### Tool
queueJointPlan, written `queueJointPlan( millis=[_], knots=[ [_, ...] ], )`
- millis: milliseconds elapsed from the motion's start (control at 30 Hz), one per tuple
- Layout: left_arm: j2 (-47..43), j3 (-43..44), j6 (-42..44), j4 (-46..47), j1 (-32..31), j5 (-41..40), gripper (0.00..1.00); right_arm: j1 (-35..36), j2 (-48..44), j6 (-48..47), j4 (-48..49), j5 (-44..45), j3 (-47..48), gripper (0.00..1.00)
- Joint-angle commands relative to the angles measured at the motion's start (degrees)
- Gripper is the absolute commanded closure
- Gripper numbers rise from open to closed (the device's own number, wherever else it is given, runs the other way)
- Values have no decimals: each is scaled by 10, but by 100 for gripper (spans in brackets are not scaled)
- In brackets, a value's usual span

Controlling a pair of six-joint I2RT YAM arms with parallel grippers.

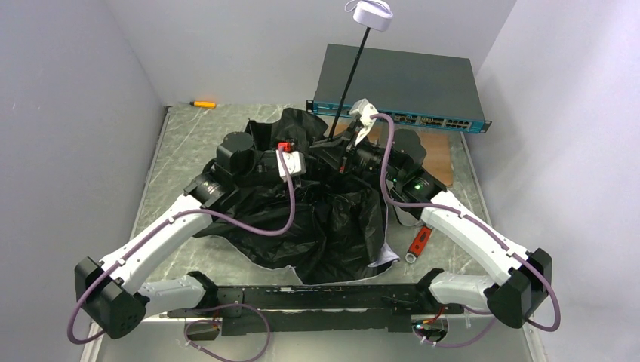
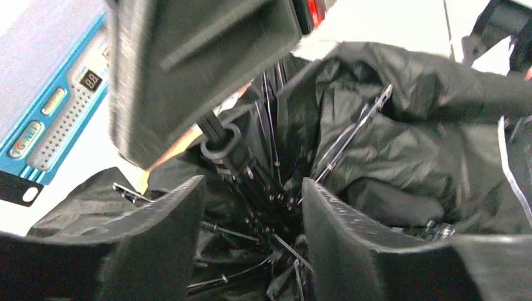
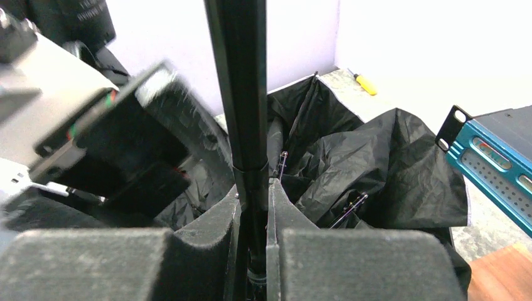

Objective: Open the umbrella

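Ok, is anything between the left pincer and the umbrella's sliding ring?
Nothing solid. The open left pincer faces the black plastic ring on the black compact umbrella's thin metal shaft; only thin ribs cross the gap. The right pincer is clamped on that shaft.

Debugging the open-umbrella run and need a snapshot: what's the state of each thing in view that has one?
umbrella: not open; canopy slumped in a black heap, shaft standing up, handle at the top.
right gripper: shut on the shaft.
left gripper: open, fingers either side of the folded ribs.
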Motion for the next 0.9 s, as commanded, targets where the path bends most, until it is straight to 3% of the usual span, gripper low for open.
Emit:
queueJointPlan(
  millis=[0, 67, 367, 533, 667, 867],
  knots=[
    [-31, -31, -6, 60, 0, 13, 50, 4, -8, 7, 56, -15, 28, 100],
    [-31, -31, -32, 93, -4, 21, 56, 12, -6, 7, 67, -25, 21, 100],
    [-24, -44, -131, 169, -9, -9, 49, 27, 5, 0, 68, -22, 35, 100],
    [-41, -39, -136, 184, -10, -33, 48, 30, 5, -4, 55, -26, 37, 100],
    [-38, -28, -147, 180, -11, -44, 59, 37, 11, -6, 57, -30, 42, 100],
    [-47, -44, -171, 187, -12, -50, 54, 40, 14, -5, 60, -28, 43, 100]
  ],
)
